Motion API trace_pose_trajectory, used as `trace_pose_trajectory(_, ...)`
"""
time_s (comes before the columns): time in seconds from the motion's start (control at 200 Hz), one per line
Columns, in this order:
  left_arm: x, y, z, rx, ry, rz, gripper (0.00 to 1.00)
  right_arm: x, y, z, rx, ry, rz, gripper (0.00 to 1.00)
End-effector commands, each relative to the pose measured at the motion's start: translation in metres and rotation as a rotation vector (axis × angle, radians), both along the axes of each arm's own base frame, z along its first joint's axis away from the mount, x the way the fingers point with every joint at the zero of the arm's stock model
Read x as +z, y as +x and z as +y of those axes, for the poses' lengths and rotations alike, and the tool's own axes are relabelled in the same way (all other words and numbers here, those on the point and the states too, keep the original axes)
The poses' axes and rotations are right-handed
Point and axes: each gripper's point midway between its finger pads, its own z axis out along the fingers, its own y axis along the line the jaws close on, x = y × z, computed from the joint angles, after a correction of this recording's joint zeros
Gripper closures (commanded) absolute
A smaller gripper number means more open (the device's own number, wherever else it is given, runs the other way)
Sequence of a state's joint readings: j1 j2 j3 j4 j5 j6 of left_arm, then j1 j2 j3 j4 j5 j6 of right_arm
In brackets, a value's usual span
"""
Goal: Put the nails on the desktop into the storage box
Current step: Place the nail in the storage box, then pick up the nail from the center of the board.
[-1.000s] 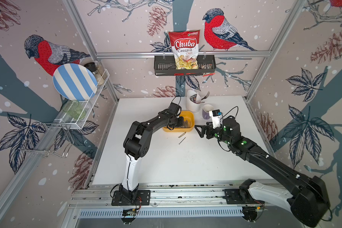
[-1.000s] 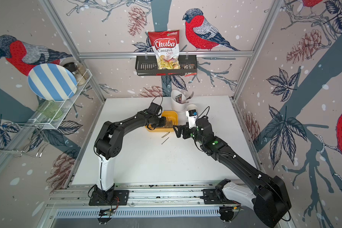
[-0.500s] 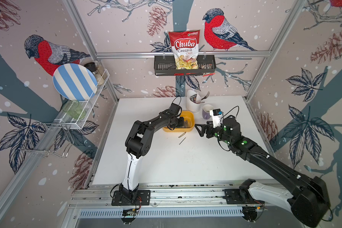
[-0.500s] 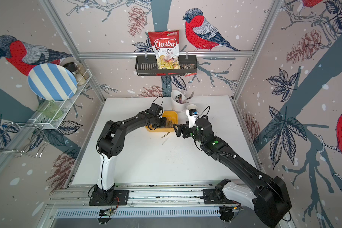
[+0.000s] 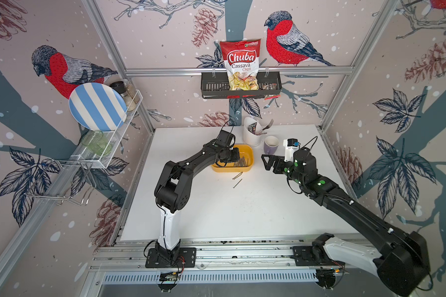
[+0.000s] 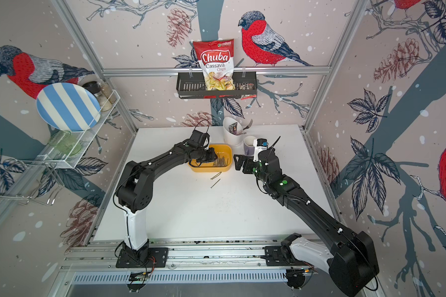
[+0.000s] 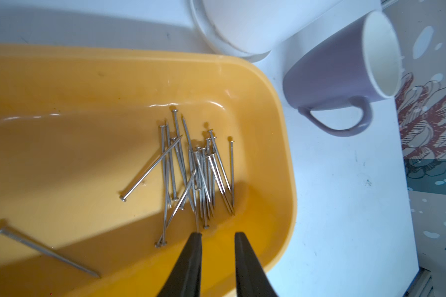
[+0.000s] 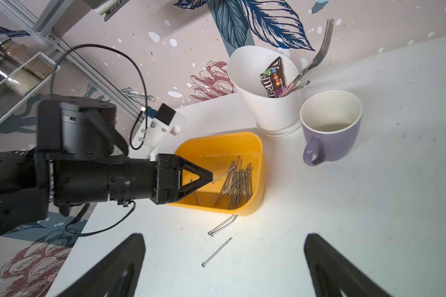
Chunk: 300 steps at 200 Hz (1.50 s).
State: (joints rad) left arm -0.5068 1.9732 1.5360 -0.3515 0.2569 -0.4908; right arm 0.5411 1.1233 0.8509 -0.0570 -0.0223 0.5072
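The yellow storage box [image 5: 232, 169] [image 6: 209, 169] stands at the back of the white desktop [image 5: 242, 210]. Several nails [image 7: 204, 174] [image 8: 238, 185] lie heaped in it, and one more nail [image 7: 47, 253] lies blurred on its floor. My left gripper [image 7: 218, 234] [image 5: 236, 156] hangs inside the box, open by a narrow gap with nothing between the tips. One nail ends right at a fingertip [image 7: 195, 240]. Two nails [image 8: 222, 226] [image 5: 237, 176] lie together on the desktop against the box's front wall, a single nail [image 8: 216, 252] [image 5: 237, 183] just nearer. My right gripper [image 8: 224, 235] [image 5: 265, 163] hovers wide open, right of the box.
A white cutlery holder [image 5: 251, 133] with a fork [image 8: 317, 54] and a purple mug [image 5: 271, 145] stand close behind and right of the box. A black wire basket [image 5: 214, 87] with a chips bag hangs on the back wall. A wire rack [image 5: 108, 151] juts out at the left.
My left gripper's jaws have parted over the storage box, and the left arm's elbow has shifted slightly. The right arm has also shifted slightly.
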Motion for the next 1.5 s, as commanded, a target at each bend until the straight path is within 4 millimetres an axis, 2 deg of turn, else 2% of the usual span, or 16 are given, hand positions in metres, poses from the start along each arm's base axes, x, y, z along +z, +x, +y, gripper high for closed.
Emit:
trace_pose_trajectory(0.0,0.021,-0.011,0.010,0.002,0.018,-0.042,0.69,-0.009,0.000,0.000,0.008,0.045,0.112,0.00)
trace_pose_trajectory(0.07,0.033,-0.025,0.018,-0.004,0.036,-0.070,0.69,-0.013,0.004,0.001,0.025,0.039,0.150,0.00)
trace_pose_trajectory(0.15,0.031,-0.047,0.028,-0.017,0.069,-0.070,0.67,-0.017,0.005,0.005,0.051,0.046,0.163,0.00)
trace_pose_trajectory(0.215,0.024,-0.068,0.036,-0.031,0.102,-0.064,0.65,-0.021,0.008,0.006,0.043,0.061,0.173,0.00)
trace_pose_trajectory(0.365,0.005,-0.114,0.048,-0.067,0.165,-0.049,0.51,-0.027,0.008,0.014,0.074,0.093,0.200,0.00)
trace_pose_trajectory(0.51,-0.008,-0.147,0.051,-0.099,0.135,-0.022,0.30,-0.047,0.007,0.028,0.128,0.098,0.281,0.00)
trace_pose_trajectory(0.545,-0.011,-0.153,0.053,-0.104,0.130,-0.015,0.21,-0.050,0.006,0.029,0.131,0.102,0.294,0.00)
trace_pose_trajectory(0.57,-0.013,-0.157,0.054,-0.107,0.130,-0.011,0.07,-0.051,0.005,0.030,0.134,0.103,0.298,0.00)
trace_pose_trajectory(0.6,-0.015,-0.161,0.054,-0.109,0.132,-0.005,0.04,-0.052,0.005,0.030,0.134,0.104,0.302,0.00)
trace_pose_trajectory(0.82,-0.038,-0.182,0.051,-0.152,0.150,0.048,0.04,-0.054,0.001,0.033,0.139,0.107,0.305,0.00)
trace_pose_trajectory(0.98,-0.054,-0.185,0.040,-0.177,0.162,0.066,0.05,-0.053,-0.002,0.035,0.146,0.110,0.307,0.00)
trace_pose_trajectory(1.161,-0.070,-0.170,0.041,-0.161,0.260,0.069,0.13,-0.054,-0.005,0.036,0.150,0.110,0.308,0.00)
trace_pose_trajectory(1.311,-0.079,-0.159,0.044,-0.177,0.379,0.060,0.27,-0.054,-0.006,0.037,0.153,0.108,0.309,0.00)
trace_pose_trajectory(1.336,-0.073,-0.151,0.040,-0.178,0.385,0.040,0.29,-0.054,-0.006,0.037,0.154,0.108,0.310,0.00)
trace_pose_trajectory(1.426,-0.076,-0.145,0.039,-0.196,0.446,0.033,0.37,-0.053,-0.006,0.037,0.155,0.108,0.310,0.00)
trace_pose_trajectory(1.496,-0.080,-0.143,0.038,-0.212,0.479,0.035,0.38,-0.053,-0.006,0.037,0.154,0.102,0.309,0.00)
